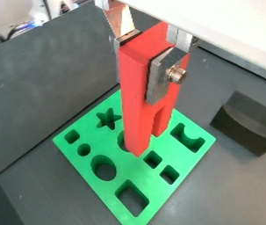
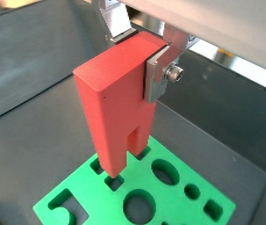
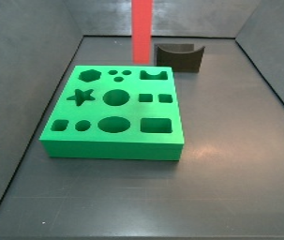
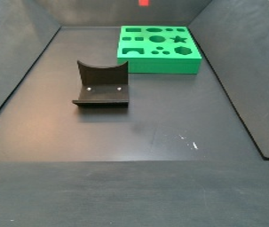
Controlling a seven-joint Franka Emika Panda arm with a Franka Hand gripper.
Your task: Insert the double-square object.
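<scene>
The double-square object (image 1: 141, 88) is a tall red-orange bar held upright in my gripper (image 1: 143, 51), which is shut on its upper end; silver fingers (image 1: 163, 75) press both sides. It shows the same way in a wrist view (image 2: 114, 97). Its forked lower end, two prongs with a slot, hangs over the green block with holes (image 2: 100, 198). The prongs do not touch the block. In a side view the bar (image 3: 142, 28) hangs in the air, lined up with the far edge of the block (image 3: 112, 148); the gripper is cut off there.
A dark grey curved holder (image 3: 179, 56) sits on the floor beside the block's far corner, also in a side view (image 4: 101, 84) and a wrist view (image 1: 250, 123). Dark sloped walls enclose the floor on all sides.
</scene>
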